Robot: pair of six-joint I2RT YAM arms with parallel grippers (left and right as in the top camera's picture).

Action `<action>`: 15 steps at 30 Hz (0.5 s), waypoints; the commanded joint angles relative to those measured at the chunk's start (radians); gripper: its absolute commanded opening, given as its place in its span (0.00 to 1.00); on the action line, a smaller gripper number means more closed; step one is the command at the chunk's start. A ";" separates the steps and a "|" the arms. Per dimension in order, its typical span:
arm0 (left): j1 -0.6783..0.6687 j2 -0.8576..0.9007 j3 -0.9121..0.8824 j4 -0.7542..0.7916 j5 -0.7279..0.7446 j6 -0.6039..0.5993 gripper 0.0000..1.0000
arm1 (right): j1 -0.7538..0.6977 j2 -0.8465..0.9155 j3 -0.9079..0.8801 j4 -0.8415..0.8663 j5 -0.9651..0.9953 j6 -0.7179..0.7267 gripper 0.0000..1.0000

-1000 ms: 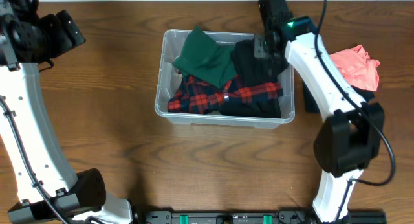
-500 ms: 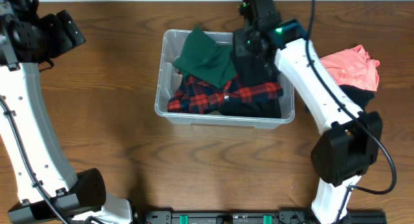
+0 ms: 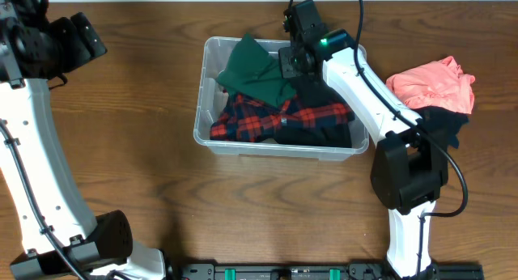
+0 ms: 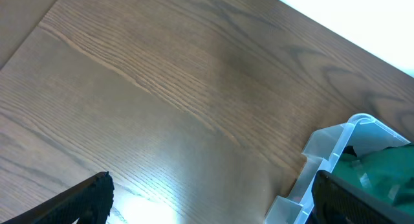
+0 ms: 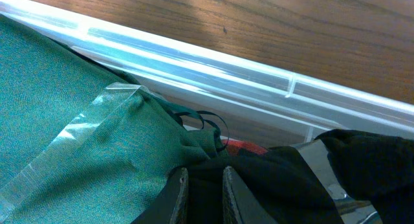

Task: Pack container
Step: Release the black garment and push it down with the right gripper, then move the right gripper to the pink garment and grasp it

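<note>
The clear plastic container point(image 3: 279, 149) stands mid-table, holding a green garment point(image 3: 255, 70), a red plaid garment point(image 3: 259, 118) and a black garment point(image 3: 324, 90). My right gripper point(image 3: 293, 61) hangs over the container's far side, shut on a fold of the black garment point(image 5: 272, 179). In the right wrist view that gripper point(image 5: 204, 195) pinches black cloth beside the green garment point(image 5: 65, 107), below the container's rim point(image 5: 194, 56). My left gripper point(image 3: 81, 37) stays open at the far left, away from everything. The left wrist view has the gripper point(image 4: 210, 204) above bare wood, with a container corner point(image 4: 330, 153) to its right.
A pink garment point(image 3: 433, 82) lies on the table right of the container, on top of a dark garment point(image 3: 441, 122). The right arm reaches across the container's right end. The table's far edge runs just behind the container.
My right gripper has moved left along the container's far side, and its jaws have narrowed. The left arm has not moved.
</note>
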 commanded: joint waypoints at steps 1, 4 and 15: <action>0.003 0.004 -0.002 0.000 -0.005 -0.005 0.98 | 0.003 0.050 -0.013 -0.026 0.014 -0.012 0.17; 0.003 0.004 -0.002 0.000 -0.005 -0.005 0.98 | 0.001 0.006 0.006 -0.045 0.014 -0.012 0.25; 0.003 0.004 -0.002 0.000 -0.005 -0.005 0.98 | -0.044 -0.256 0.116 -0.163 0.015 -0.016 0.91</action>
